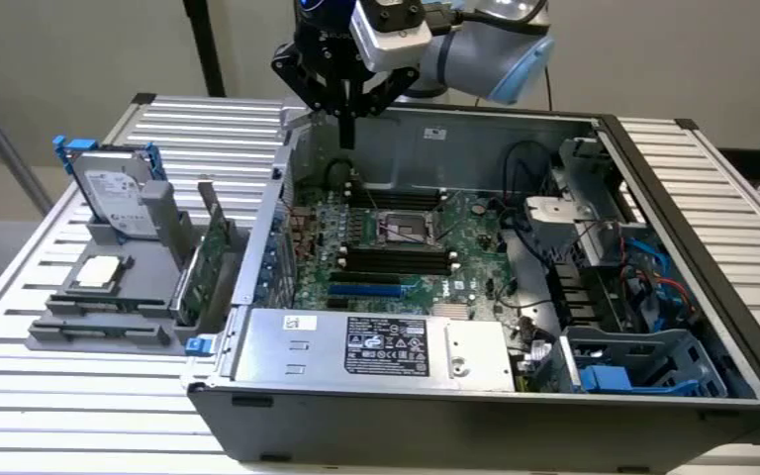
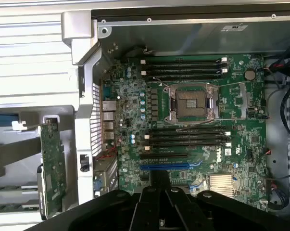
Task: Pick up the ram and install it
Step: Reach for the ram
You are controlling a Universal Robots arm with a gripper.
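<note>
The ram (image 1: pixel 106 319) seems to lie at the near end of the rack (image 1: pixel 50 334) on the bench (image 1: pixel 11 396), its long axis running left to right across the exterior view; finer detail is unclear. The jaws are drawn together over the case's (image 1: pixel 486 430) far left corner, above the motherboard (image 1: pixel 475 237) (image 2: pixel 241 159) and well apart from the ram.

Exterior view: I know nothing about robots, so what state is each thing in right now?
Hand: hanging above the case's rear edge.
Computer case: lying on its side, open.
Memory slots: empty.
Processor socket: no chip in it.
Processor chip: flat on the grey holder, outside the case.
Hard drive: upright in the holder.
Green card: on edge in the holder.
</note>
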